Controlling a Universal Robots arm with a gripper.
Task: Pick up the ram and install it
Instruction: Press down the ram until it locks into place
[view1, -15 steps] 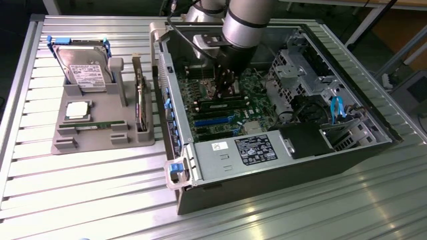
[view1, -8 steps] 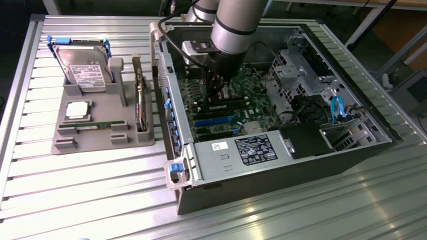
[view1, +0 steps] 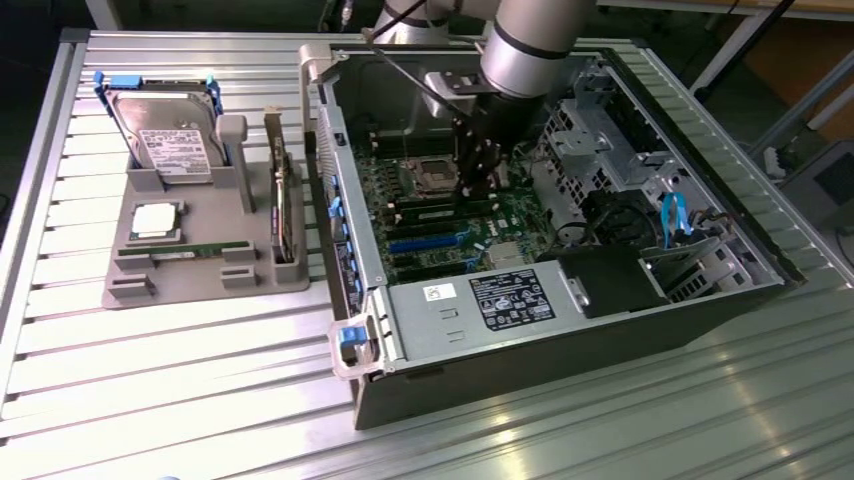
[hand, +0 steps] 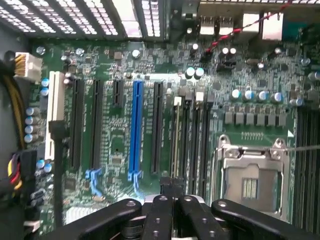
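The ribbed aluminium table (view1: 160, 400) gleams with a brushed, reflective sheen. The grey plastic parts tray (view1: 200, 285) looks matt. The open black metal computer case (view1: 561, 350) is dull, and the black jointed plastic claw (hand: 172, 192) shines slightly.

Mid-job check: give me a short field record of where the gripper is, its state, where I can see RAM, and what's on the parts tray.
gripper: inside the open computer case, over the motherboard, shut
held: a thin dark edge shows between the fingertips in the wrist view; cannot confirm it is a ram stick
ram stick: one stands on edge in the rear of the tray's two slot pairs, untouched
memory slots: directly ahead of the fingertips, beside the CPU socket
parts tray: also holds hard drive, processor chip, upright circuit card
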